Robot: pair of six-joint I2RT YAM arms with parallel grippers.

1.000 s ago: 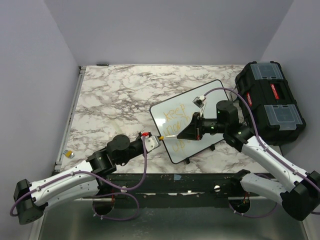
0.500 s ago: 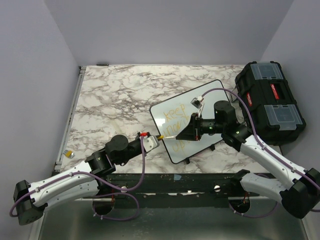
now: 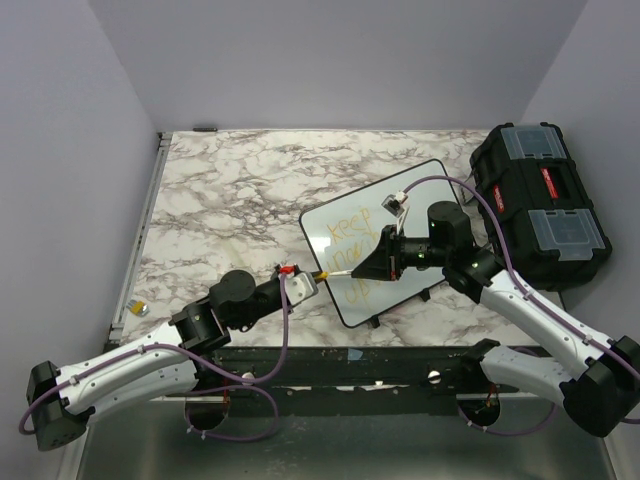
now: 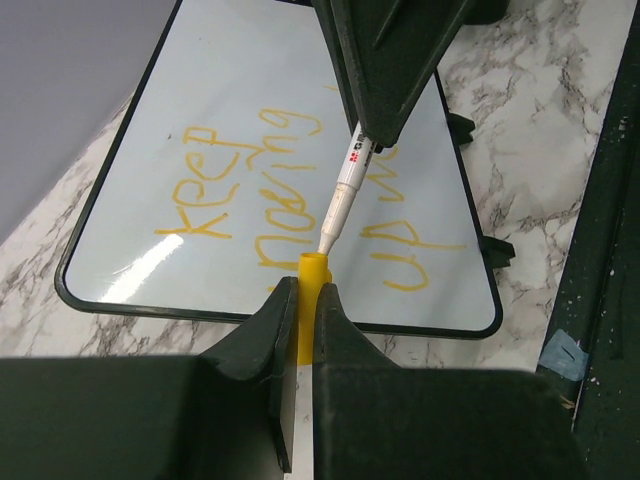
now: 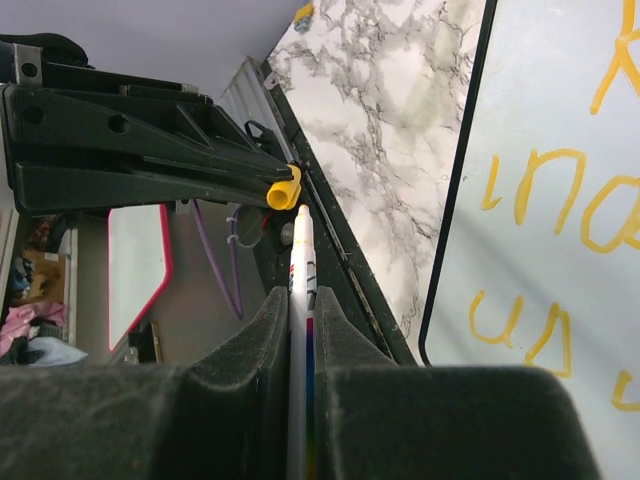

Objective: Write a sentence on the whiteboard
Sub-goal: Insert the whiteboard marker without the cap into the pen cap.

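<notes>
Left to right: your left gripper [image 3: 304, 284] is clenched on the yellow cap [image 4: 314, 268], with the cap's open end facing right so it serves as a fixed socket. The marker [image 4: 345, 195] points its tip straight at that mouth, though whether they touch cannot be told. Your right gripper [image 3: 374, 262] pinches the barrel firmly, keeping it on the cap's axis. Both meet over the near left edge of the whiteboard [image 3: 425, 185], which rests on the table [image 3: 230, 190]. The sentence [image 3: 352, 252] fills three yellow lines, so capping is likely the step in hand. The toolbox [image 3: 540, 205] stands beside the board at the far right.
</notes>
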